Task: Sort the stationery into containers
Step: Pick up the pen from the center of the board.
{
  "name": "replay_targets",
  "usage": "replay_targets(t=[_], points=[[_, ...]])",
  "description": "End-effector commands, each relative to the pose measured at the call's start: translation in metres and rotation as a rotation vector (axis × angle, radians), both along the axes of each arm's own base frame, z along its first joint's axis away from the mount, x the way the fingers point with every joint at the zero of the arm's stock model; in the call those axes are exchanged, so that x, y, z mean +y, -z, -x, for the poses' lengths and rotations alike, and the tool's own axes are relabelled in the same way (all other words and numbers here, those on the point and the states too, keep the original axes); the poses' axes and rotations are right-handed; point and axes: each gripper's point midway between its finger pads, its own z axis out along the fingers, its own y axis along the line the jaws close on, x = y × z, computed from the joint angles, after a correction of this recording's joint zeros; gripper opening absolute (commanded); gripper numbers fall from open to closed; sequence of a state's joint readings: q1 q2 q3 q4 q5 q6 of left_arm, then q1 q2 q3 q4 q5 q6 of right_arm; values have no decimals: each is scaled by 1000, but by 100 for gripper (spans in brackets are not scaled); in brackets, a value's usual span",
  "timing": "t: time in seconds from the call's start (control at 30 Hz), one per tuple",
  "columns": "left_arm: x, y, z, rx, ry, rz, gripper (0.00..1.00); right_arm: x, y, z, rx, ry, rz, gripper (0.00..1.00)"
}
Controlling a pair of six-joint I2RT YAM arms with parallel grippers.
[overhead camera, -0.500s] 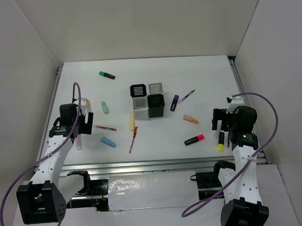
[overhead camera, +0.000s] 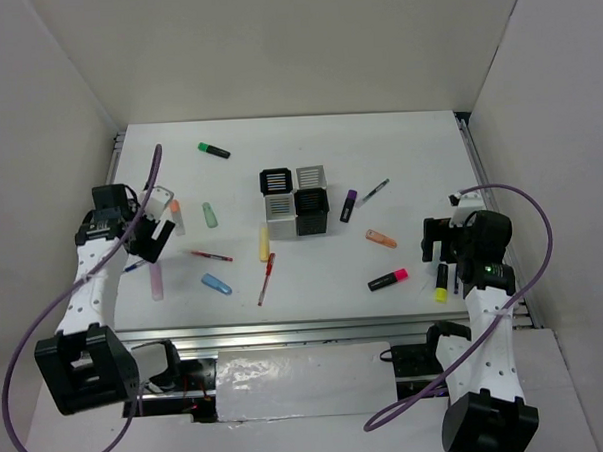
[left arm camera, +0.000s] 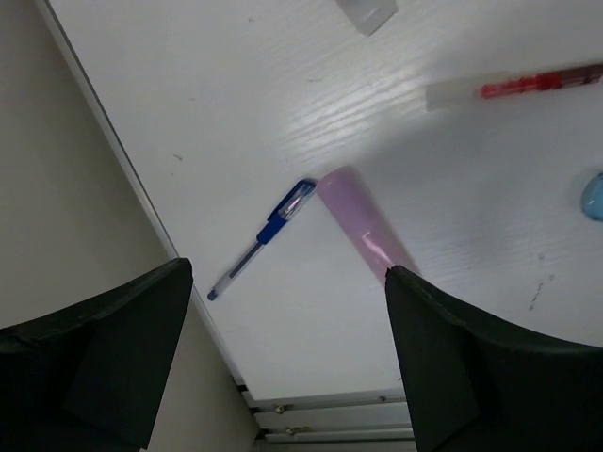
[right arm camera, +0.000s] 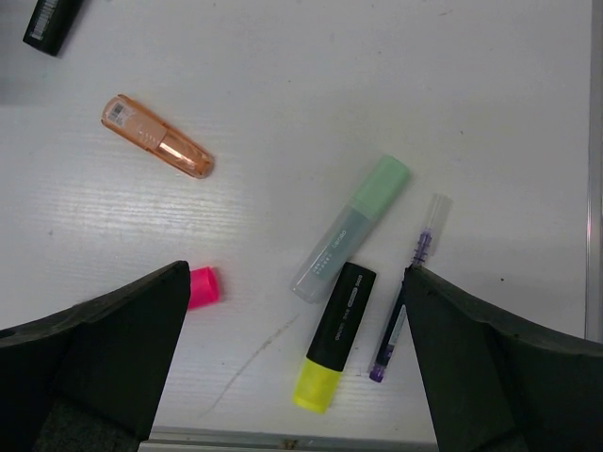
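By the left edge of the table [overhead camera: 378, 148] the left gripper [left arm camera: 283, 278] hangs with its fingers apart and nothing between them. A blue pen [left arm camera: 264, 240] lies below the gap on a slant across it, its clip end just beside a pink marker [left arm camera: 363, 235] that runs under the right-hand finger. This arm is by far the nearer to both, and its wrist is tipped outward toward the table rim. The pen cups [overhead camera: 295, 201] stand mid-table, well apart from either arm. On the right, the right gripper [right arm camera: 297, 273] is also spread and empty. A pale green marker [right arm camera: 349, 231] lies slanted in its gap, with a yellow-ended black highlighter [right arm camera: 332, 339] touching it and a thin purple pen [right arm camera: 405, 301] beside that. I judge a wrist turn is needed to square the fingers across whichever pen is chosen
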State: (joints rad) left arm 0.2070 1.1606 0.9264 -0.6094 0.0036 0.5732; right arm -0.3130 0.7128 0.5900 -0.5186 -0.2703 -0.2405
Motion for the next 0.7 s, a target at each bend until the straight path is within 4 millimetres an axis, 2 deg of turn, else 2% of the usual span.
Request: replay_targets(t=[0.0, 0.03, 0.07, 0.1, 0.13, 0.27, 0.67], points=[[22, -8, -4, 67, 93, -52, 95, -2, -20, -5, -44, -14, 19, 100], [31, 3, 0, 131, 102, -30, 95, -2, -19, -5, -39, -14, 20, 100], [35, 4, 1, 159, 110, -23, 95, -2, -19, -5, -39, -14, 20, 100], [43, -5, -6, 158, 114, -35, 95, -3, -19, -5, -39, -11, 22, 100], [53, 4, -2, 218, 123, -34, 94, -2, -17, -5, -33, -11, 20, 100], [74, 6, -4, 287, 169, -72, 88, -3, -14, -6, -21, -13, 18, 100], [80, 53, 8, 524, 401, -61, 85, -7, -6, -7, 15, 3, 19, 100]])
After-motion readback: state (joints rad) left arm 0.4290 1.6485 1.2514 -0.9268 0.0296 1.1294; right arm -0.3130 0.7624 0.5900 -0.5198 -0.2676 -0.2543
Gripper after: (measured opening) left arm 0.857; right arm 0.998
